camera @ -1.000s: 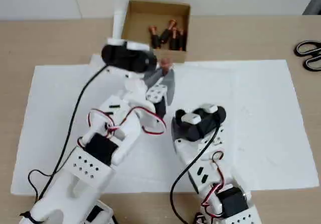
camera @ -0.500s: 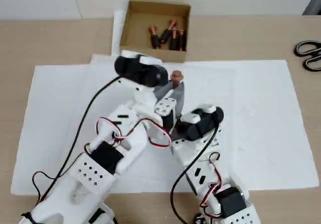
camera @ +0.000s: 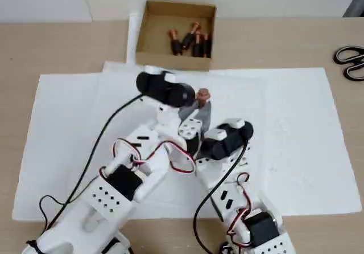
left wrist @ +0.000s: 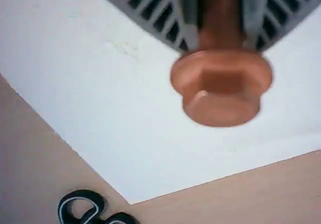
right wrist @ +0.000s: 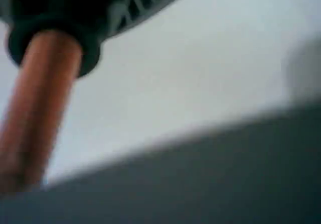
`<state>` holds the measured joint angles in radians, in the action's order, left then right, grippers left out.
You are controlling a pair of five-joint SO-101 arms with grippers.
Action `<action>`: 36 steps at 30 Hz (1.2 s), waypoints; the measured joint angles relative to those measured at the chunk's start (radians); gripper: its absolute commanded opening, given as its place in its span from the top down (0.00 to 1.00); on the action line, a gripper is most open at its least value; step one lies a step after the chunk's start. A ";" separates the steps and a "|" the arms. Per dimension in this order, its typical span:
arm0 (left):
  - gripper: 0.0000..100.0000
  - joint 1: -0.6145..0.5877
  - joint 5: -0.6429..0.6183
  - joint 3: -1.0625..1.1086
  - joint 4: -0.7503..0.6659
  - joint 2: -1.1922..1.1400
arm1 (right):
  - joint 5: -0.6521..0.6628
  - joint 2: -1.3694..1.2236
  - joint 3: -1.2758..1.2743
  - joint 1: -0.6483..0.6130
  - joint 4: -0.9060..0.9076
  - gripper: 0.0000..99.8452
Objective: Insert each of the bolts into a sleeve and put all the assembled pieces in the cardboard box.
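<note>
The wooden table carries a large white sheet that covers its central area. The left arm runs from the 7 o'clock corner of the high view up to the middle of the sheet. The right arm rises from 6 o'clock, and its wrist lies just beside the left arm's, on the 4 o'clock side. The cardboard box sits at 12 o'clock, off the sheet and touching its far edge. A pair of black-handled scissors lies on bare table at 2 o'clock, well apart from both arms. The left gripper is above the sheet just toward 12 o'clock from the centre, with its grey fingers pinching the shank of a copper-coloured bolt. The bolt's flanged hexagonal head stands clear beyond the fingertips. The bolt is near the box on its 6 o'clock side and is not inside it. Several assembled pieces, copper and black, lie in the box toward its 3 o'clock wall. At the right gripper, whether it is spread or closed cannot be determined. In the right wrist view a black sleeve sits close against the gripper, with a copper shaft projecting from it.
</note>
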<state>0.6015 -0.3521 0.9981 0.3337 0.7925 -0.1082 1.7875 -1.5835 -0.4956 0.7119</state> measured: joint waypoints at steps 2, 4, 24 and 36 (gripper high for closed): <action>0.99 0.002 0.015 0.023 -0.026 0.000 | 0.000 0.000 0.000 0.000 0.000 1.00; 0.99 0.002 0.023 0.041 -0.049 0.000 | 0.000 0.000 0.000 0.002 0.000 1.00; 0.99 0.006 0.069 0.044 0.071 0.069 | 0.000 -0.002 -0.002 -0.002 0.000 1.00; 0.99 0.009 0.069 0.061 0.150 0.091 | 0.000 -0.002 -0.002 -0.002 0.000 1.00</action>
<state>0.6107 -0.2831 1.0595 0.4841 0.8830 -0.1082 1.7860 -1.5850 -0.4971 0.7119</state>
